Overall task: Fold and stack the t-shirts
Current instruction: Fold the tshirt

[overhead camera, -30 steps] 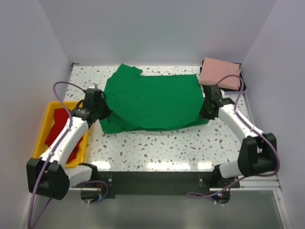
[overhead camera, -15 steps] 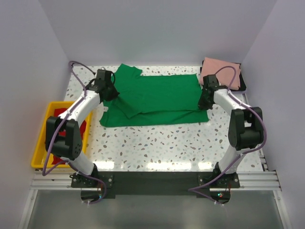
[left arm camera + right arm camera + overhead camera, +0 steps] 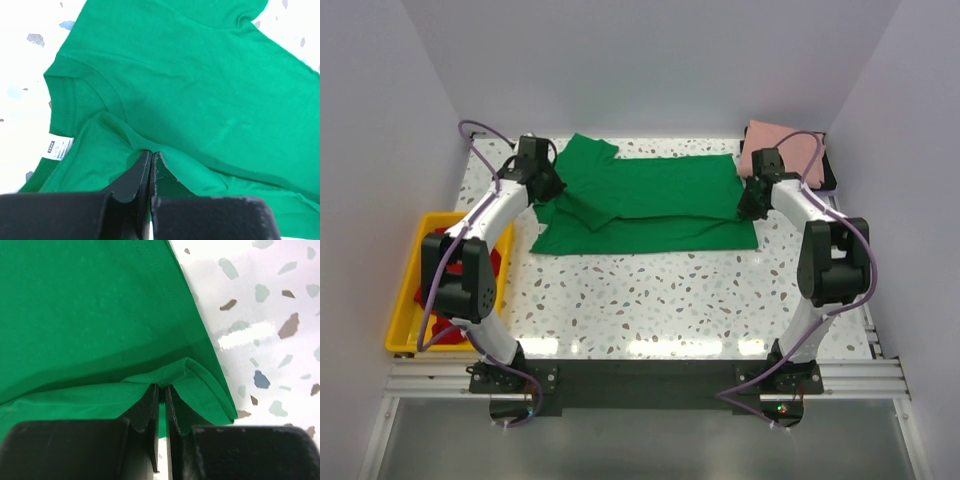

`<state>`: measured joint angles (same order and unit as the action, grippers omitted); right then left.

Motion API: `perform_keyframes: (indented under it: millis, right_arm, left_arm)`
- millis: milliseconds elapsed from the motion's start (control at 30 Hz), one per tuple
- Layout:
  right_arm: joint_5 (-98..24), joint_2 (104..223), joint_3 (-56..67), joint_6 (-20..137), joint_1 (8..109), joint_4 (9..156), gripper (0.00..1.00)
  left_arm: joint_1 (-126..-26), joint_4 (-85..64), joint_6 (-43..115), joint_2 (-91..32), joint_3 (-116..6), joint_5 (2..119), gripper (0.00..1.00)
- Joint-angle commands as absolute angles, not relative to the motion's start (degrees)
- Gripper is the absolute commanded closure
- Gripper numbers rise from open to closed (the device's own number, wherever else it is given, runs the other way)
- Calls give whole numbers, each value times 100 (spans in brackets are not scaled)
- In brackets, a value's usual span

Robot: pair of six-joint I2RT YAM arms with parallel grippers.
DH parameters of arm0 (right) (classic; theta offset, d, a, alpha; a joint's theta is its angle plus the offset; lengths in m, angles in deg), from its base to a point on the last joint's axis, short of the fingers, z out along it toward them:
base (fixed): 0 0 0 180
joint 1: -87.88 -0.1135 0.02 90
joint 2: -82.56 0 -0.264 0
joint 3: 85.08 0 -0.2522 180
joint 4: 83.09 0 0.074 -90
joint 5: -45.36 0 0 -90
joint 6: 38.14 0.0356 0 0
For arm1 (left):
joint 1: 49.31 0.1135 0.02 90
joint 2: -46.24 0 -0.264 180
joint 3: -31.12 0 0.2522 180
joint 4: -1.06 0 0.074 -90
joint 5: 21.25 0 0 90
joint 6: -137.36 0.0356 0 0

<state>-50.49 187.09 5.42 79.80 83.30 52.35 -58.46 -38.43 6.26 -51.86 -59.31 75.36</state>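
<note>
A bright green t-shirt (image 3: pixel 650 205) lies across the far half of the table, its near part folded over toward the back. My left gripper (image 3: pixel 548 188) is shut on a pinch of the green cloth (image 3: pixel 150 150) near the collar at the shirt's left end. My right gripper (image 3: pixel 748 205) is shut on the folded hem (image 3: pixel 170 377) at the shirt's right end. A folded salmon pink t-shirt (image 3: pixel 782 150) lies at the far right corner. A red t-shirt (image 3: pixel 445 262) lies in the yellow tray, partly hidden by the left arm.
The yellow plastic tray (image 3: pixel 408 300) stands off the table's left edge. White walls close in the back and both sides. Speckled tabletop (image 3: pixel 650 290) shows in front of the green shirt.
Both grippers have carried the shirt's near edge toward the back, folding it over. The green shirt is now a narrower band, and both arms are stretched farther from their bases.
</note>
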Motion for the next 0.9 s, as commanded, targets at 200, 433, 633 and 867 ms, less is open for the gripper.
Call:
perform_keyframes:
  millis: [200, 433, 633, 867]
  right_arm:
    - [-4834, 19303, -136, 7849, 8418, 5389, 91]
    - [-4702, 19129, -479, 7814, 8515, 5222, 42]
    - [-4658, 18373, -15, 7945, 8515, 5036, 32]
    - [-4473, 17177, 2005, 8227, 8507, 5731, 39]
  left_arm:
    - [-5591, -3529, 596, -5570, -6323, 7525, 100]
    - [-5380, -3256, 693, -5563, -6272, 7129, 65]
    - [-5248, -3536, 483, -4535, -5385, 7498, 41]
    - [-5257, -3774, -185, -3146, -3663, 8017, 40]
